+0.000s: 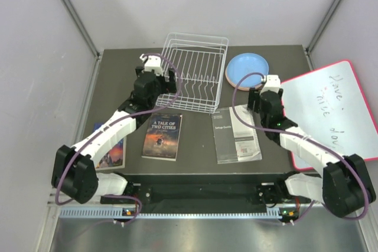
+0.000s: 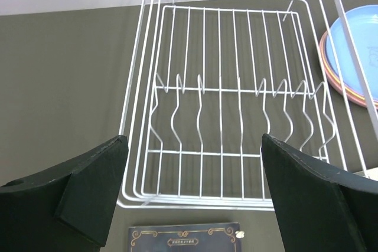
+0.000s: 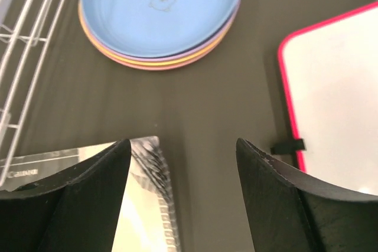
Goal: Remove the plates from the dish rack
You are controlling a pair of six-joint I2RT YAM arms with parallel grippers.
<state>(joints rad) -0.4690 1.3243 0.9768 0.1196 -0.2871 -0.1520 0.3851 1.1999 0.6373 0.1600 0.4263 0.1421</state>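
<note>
The white wire dish rack [image 1: 195, 72] stands at the back middle of the table with nothing in it; it fills the left wrist view [image 2: 236, 98]. The four plates [image 1: 247, 70] lie stacked flat on the table to the rack's right, light blue on top [image 3: 159, 7], with lilac, orange-tan and pink rims showing beneath. My left gripper [image 1: 167, 78] is open and empty, above the rack's near left part [image 2: 193, 146]. My right gripper [image 1: 258, 90] is open and empty, just in front of the plate stack [image 3: 183, 146].
A dark book [image 1: 162, 137] lies in front of the rack and a white booklet [image 1: 236, 134] lies to its right. A pink-framed whiteboard [image 1: 336, 110] lies at the right. Another book [image 1: 112, 153] lies at the left under my left arm.
</note>
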